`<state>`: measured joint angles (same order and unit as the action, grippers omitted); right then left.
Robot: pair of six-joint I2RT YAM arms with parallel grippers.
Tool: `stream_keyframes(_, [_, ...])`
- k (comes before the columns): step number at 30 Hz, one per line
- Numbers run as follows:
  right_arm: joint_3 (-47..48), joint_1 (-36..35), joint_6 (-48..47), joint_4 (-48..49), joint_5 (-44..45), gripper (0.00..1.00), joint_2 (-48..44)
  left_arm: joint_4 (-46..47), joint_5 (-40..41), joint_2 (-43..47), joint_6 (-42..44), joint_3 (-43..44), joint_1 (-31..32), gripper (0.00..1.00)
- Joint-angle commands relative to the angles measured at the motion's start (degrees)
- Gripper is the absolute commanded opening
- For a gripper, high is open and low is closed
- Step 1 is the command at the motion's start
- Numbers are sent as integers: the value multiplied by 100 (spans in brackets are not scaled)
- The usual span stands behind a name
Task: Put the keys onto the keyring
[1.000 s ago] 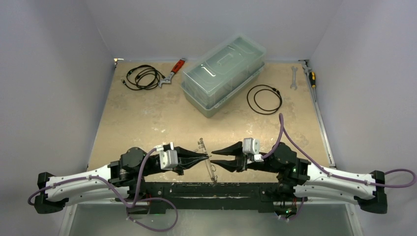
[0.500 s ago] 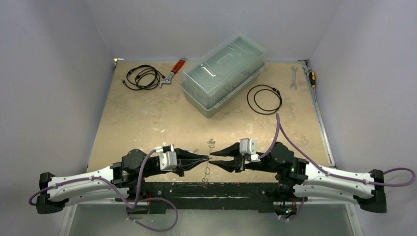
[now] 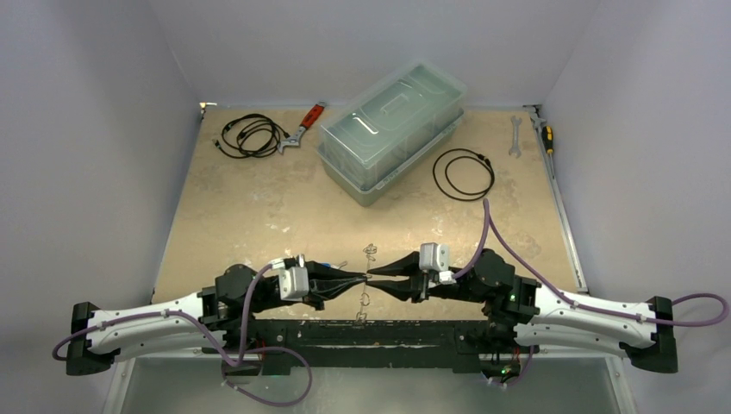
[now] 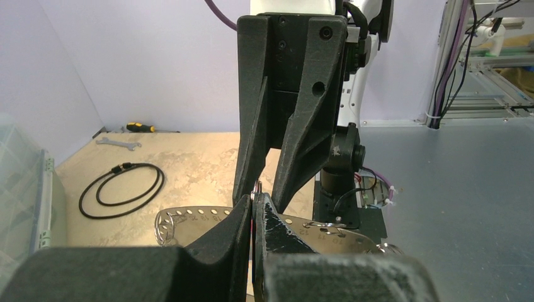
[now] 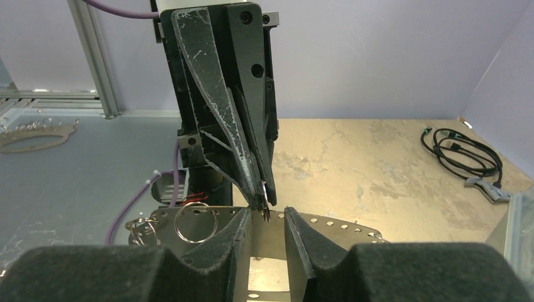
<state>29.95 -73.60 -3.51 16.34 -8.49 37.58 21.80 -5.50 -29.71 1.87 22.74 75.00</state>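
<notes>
Both arms are held well above the table along its near edge, reaching inward, tips nose to nose. Left gripper [image 3: 363, 278] is pinched tight on the keyring [image 5: 334, 224] rim, with the hoop edge-on between the tips. Right gripper [image 3: 374, 279] is narrowly parted, straddling that pinch.

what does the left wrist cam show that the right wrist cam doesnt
Only the left wrist view shows the black cable loop, a flat wrench and a screwdriver with a yellow and black handle. Only the right wrist view shows the tangled black cable and a second holed hoop lying on the grey metal surface. Both show the keyring, a pale band with holes, under the two grippers tip to tip: left gripper shut, right gripper open.
</notes>
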Motion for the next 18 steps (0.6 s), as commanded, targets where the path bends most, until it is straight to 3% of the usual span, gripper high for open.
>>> stream_keyframes(1, [212,-24,-28,218,111,24,56,609,-22,63,-318,-71,-30,0])
stream_keyframes(14, [233,-22,-68,221,198,1,127,842,-97,62,-381,-239,-32,0])
stream_keyframes(18, [249,-22,-110,234,224,0,144,860,-159,62,-383,-261,-30,0])
